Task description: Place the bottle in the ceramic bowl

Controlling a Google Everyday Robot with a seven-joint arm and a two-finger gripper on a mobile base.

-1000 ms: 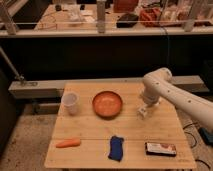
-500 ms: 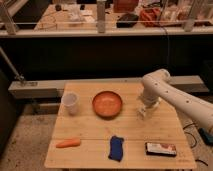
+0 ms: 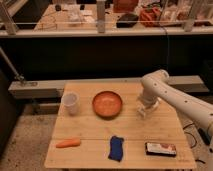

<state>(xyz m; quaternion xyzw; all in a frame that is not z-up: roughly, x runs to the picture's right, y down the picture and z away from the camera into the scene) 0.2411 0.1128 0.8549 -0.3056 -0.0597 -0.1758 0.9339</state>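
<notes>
The hand [image 3: 145,107], fingers apart, hangs over the bottle [image 3: 142,113] on the desk [image 3: 90,145] right of centre, near the ceramic bowl [image 3: 107,104]; an off-centre closing could tip this light bottle or push it away

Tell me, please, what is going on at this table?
A one-armed robot is working on getting the bottle into the bowl. Its pincer hangs open, low over the right side of the table, right at the small white bottle, which is not yet in the bowl; whether they touch is unclear. A cup, a carrot, a blue cloth and a dark box lie apart from it.
</notes>
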